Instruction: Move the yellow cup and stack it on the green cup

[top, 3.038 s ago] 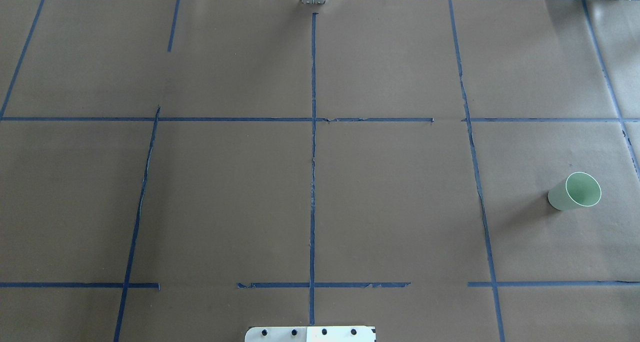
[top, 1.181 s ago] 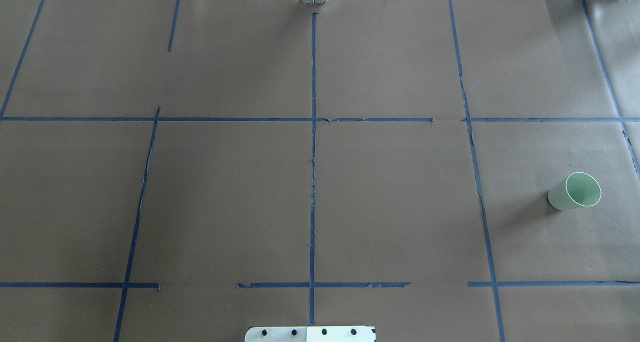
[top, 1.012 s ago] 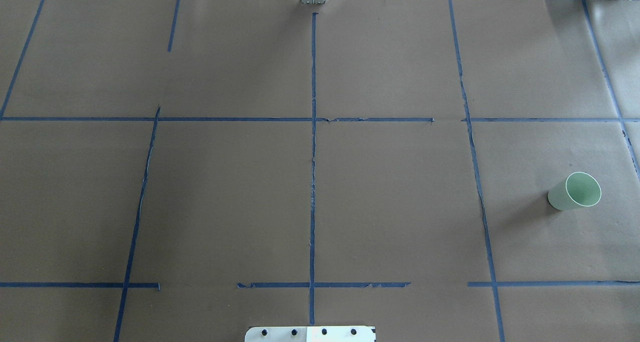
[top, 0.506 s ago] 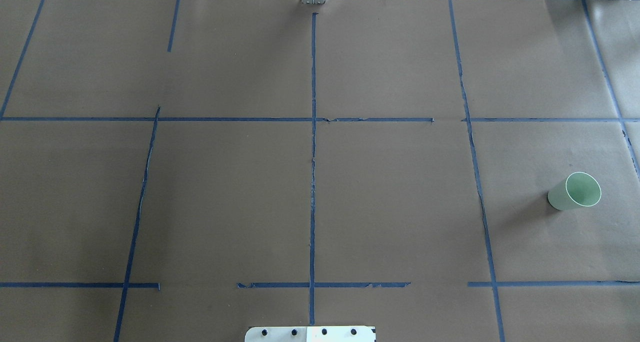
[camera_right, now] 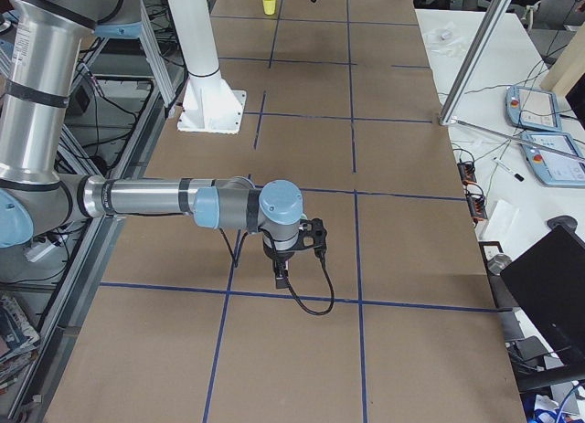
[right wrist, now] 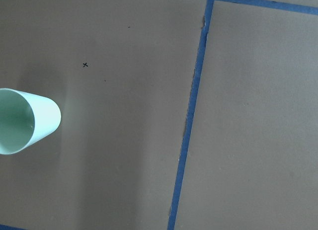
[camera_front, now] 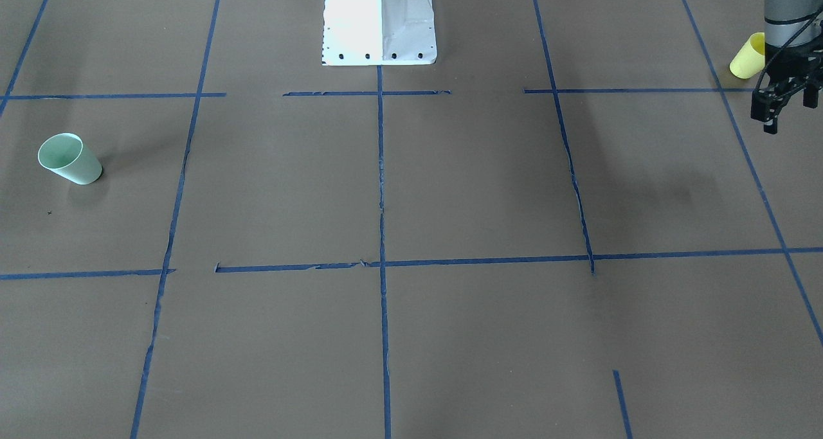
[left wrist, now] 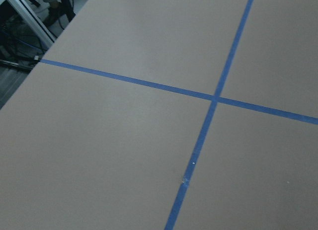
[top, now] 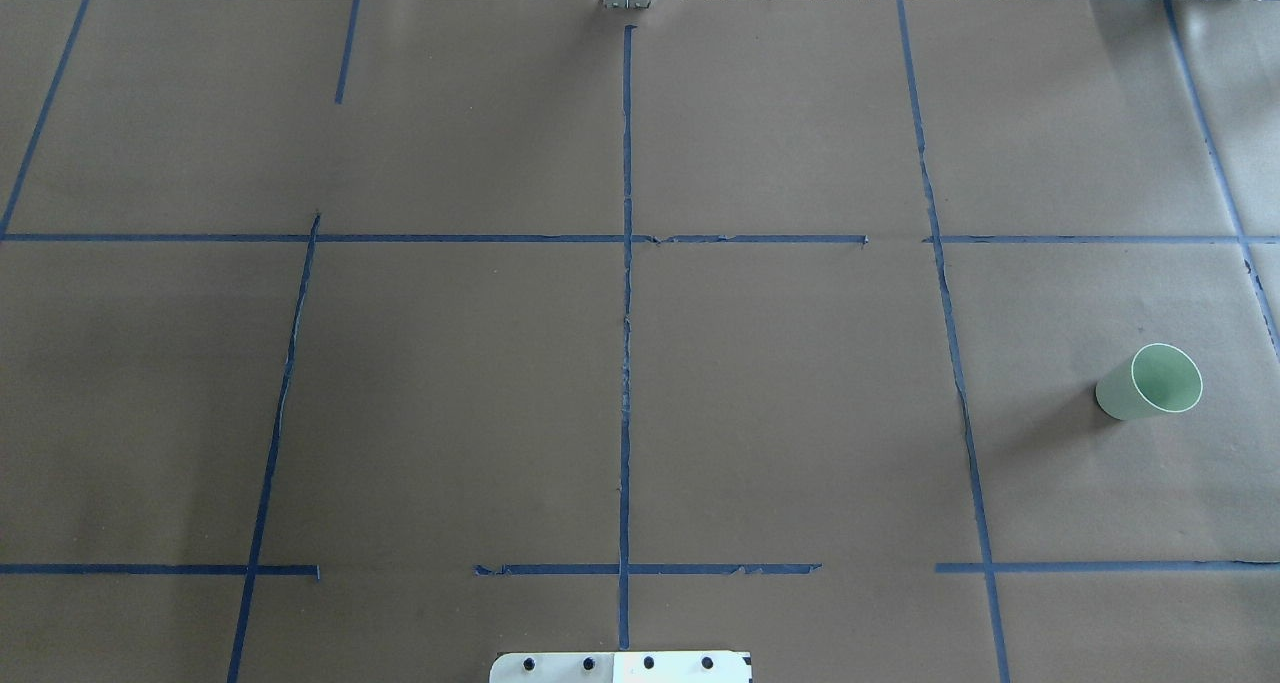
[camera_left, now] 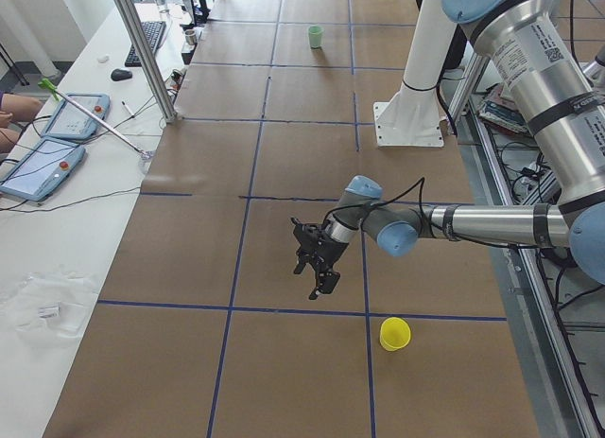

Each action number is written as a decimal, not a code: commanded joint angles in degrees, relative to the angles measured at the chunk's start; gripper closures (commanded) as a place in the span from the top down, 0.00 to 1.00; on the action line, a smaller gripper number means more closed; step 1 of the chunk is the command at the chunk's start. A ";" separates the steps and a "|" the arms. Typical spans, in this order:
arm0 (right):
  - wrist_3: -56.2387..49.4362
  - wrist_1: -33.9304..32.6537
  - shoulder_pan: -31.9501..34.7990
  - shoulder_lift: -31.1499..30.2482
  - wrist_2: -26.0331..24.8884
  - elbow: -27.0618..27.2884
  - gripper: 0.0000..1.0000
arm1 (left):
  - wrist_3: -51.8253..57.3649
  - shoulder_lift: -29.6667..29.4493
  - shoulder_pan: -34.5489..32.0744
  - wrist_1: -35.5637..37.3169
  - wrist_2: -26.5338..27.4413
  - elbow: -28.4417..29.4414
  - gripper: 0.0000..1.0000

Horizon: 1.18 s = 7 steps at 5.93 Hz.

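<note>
Two small handleless tapered cups: yellow cup (camera_front: 746, 58), green cup (camera_front: 69, 160)

Bright, even light washes over the brown table (top: 450, 393), with no hard shadows anywhere. The green cup (top: 1150, 383) throws one soft, long smudge leftward in the overhead view. The white robot base (camera_front: 379, 21) blows out to near-pure glare in the front-facing view. The left wrist view looks dim, bluish and soft; the right wrist view is crisp.
</note>
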 commanded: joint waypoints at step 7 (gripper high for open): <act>0.00 0.01 0.00 0.02 0.00 0.03 1.00 | -64.42 -10.18 22.07 58.77 7.38 -0.18 1.00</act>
